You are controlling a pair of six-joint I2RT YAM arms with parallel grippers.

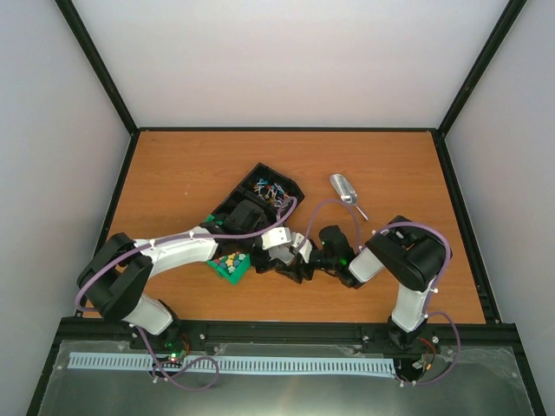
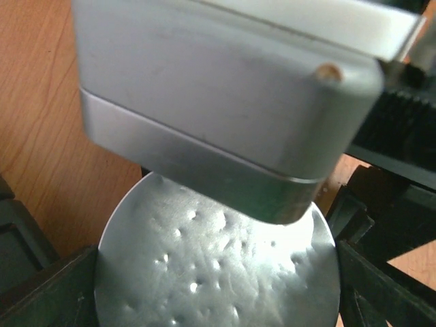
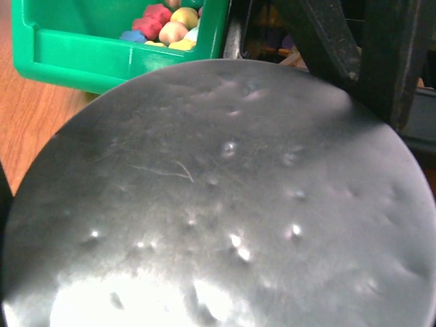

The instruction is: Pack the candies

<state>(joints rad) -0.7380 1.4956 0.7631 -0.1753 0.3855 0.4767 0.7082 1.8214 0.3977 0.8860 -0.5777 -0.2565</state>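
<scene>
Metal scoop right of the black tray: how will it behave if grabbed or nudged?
The scoop looks like rigid polished metal, so probably slippery in a pincer. Its rounded bowl may roll or pivot when pushed. Thin handle: likely bowl-heavy.

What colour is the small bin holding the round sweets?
The bin is bright green, clearest in the right wrist view.

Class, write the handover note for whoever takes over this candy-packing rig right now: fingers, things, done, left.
Left gripper: fingers on both sides of the silver tin, apparently shut on it.
Right gripper: at the tin, which fills its camera; apparently shut on it.
Things: the candies lie in the black tray. The metal scoop lies on the table, unheld. A green bin of coloured sweets sits beside the tin.
Done: tin in hand.
Left: scooping candies into the tin, as far as shows.
</scene>
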